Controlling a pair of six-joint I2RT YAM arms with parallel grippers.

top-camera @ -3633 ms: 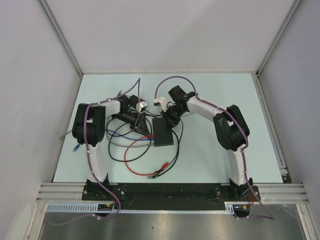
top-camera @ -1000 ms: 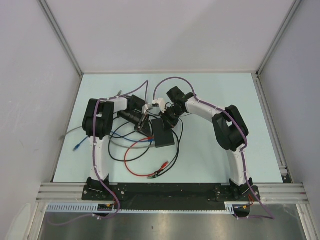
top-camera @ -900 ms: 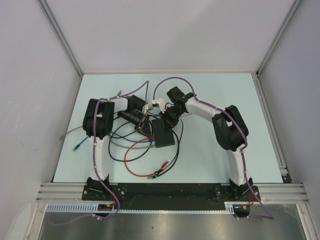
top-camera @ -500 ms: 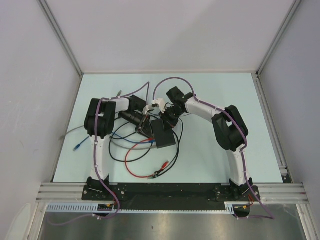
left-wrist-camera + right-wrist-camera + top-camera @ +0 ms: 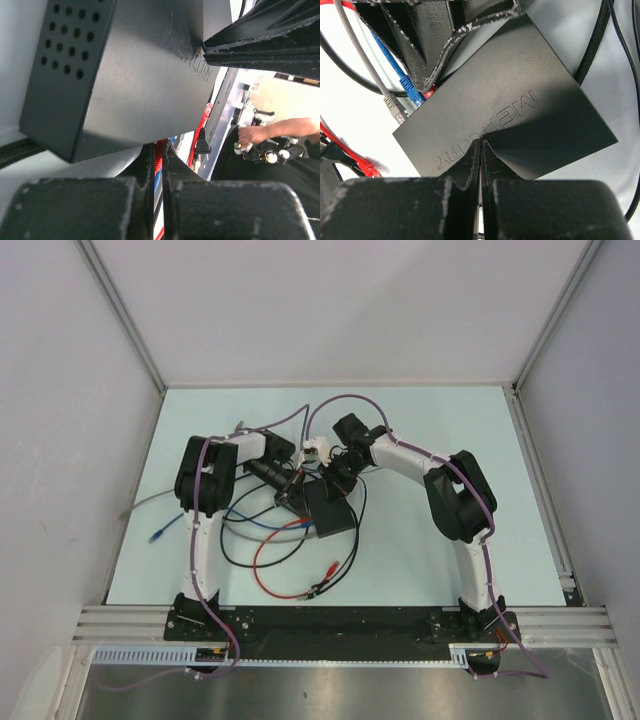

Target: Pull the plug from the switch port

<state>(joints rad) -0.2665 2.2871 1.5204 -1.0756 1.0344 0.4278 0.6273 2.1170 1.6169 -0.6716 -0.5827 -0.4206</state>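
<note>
1. Your switch (image 5: 331,510) lies flat on the table (image 5: 440,425), near the middle, between the two arms.
2. Your left gripper (image 5: 426,86) sits at the switch's socket edge. Its fingers are drawn almost together, and the narrow gap between them pinches the red plug (image 5: 431,91), which is in a port.
3. A blue plug (image 5: 412,89) and a gray plug (image 5: 395,107) sit just beside that red one along the same edge, both outside your fingers.
4. Your right gripper (image 5: 480,145) has its fingers pressed together with nothing between them. The tips rest on the switch's top face, right at the raised lettering.
5. From the left wrist view, you see the switch's vented side close up, with the right gripper's finger lying across its top.
6. Loose red, blue and black cables (image 5: 268,562) loop on the table in front of the switch.
</note>
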